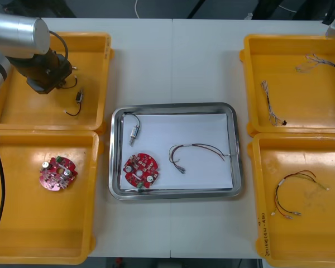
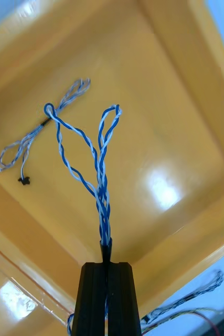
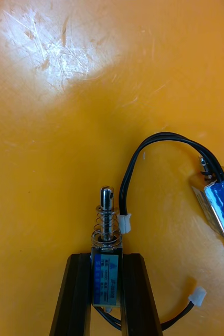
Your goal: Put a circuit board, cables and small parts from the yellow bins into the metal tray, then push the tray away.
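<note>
My left gripper is shut on a small metal part with a spring and a black lead, over the floor of the far left yellow bin. A second small metal part lies beside it. My right gripper is shut on a twisted blue and white cable, whose loops hang over the far right bin. The metal tray, white inside, holds a round red circuit board, a small metal part and a red and black cable.
Another blue and white cable lies in the far right bin. A red and yellow cable lies in the near right bin. A second red circuit board sits in the near left bin.
</note>
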Action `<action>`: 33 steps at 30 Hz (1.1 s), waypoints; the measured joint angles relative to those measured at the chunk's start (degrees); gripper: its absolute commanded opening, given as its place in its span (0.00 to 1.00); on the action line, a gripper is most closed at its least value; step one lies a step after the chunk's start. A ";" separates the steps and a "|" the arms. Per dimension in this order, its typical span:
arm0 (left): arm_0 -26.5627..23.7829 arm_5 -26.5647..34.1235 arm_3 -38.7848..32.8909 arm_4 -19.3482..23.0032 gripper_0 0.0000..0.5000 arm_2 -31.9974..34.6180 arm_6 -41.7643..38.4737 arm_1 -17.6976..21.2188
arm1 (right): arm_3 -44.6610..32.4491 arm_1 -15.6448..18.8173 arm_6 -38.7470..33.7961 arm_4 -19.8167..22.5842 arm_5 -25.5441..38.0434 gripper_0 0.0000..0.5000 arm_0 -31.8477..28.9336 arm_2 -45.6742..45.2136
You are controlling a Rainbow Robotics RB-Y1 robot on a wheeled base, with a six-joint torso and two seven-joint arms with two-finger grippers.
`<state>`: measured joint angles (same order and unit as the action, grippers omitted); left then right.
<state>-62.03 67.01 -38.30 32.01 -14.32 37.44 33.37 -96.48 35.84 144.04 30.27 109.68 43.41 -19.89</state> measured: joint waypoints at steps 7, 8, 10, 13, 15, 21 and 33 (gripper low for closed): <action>0.00 0.59 -0.30 0.02 0.00 0.17 0.02 0.06 | -4.39 0.03 -0.01 8.09 0.11 0.00 -0.01 1.83; 0.00 1.34 -0.71 0.02 0.00 0.19 0.02 0.12 | -4.60 0.04 -0.02 9.10 0.11 0.00 -0.01 2.55; 0.00 3.67 -2.01 0.02 0.00 0.43 0.04 0.34 | -5.20 0.06 -0.09 10.85 0.11 0.00 -0.01 4.34; 0.01 7.36 -4.86 0.02 0.00 1.29 0.06 0.89 | -7.02 0.09 -0.63 13.05 0.12 0.00 -0.02 7.67; 0.01 9.79 -7.16 0.03 0.00 2.09 0.09 1.42 | -8.78 0.14 -1.61 14.38 0.12 0.00 -0.02 10.28; 0.01 16.38 -13.19 0.08 0.00 3.94 0.97 3.46 | -11.02 0.19 -10.72 18.46 0.12 0.00 0.48 19.21; 3.74 28.71 -30.51 0.47 0.00 4.99 8.69 6.60 | -11.02 -5.08 -11.83 10.48 0.13 0.00 4.70 32.50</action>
<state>-58.29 95.72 -68.81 32.48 -9.33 46.13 39.97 -107.50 30.76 132.21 40.75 109.81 48.11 12.62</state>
